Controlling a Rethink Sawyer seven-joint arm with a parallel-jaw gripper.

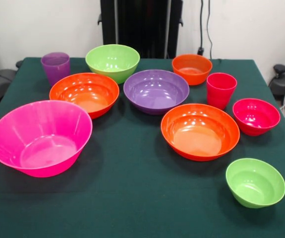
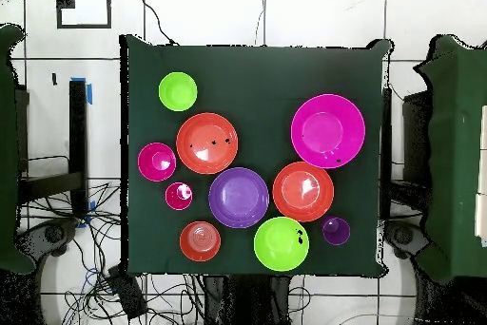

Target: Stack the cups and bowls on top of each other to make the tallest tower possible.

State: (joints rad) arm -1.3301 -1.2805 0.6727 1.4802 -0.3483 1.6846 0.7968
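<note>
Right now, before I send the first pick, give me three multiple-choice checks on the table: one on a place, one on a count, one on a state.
1. In the front view, which thing stands right beside the red-pink cup?
A. the hot pink bowl
B. the small red-pink bowl
C. the purple cup

2. How many orange bowls are on the table?
A. one
B. two
C. three

3. How do the bowls stand?
A. all apart and mouth up, none nested
B. all nested in one tower
C. all turned upside down

Answers:
1 B: the small red-pink bowl sits next to that cup, while the hot pink bowl and the purple cup are across the table.
2 C: two wide orange bowls and one small orange bowl.
3 A: every bowl shows its open inside, each on the cloth.
</note>
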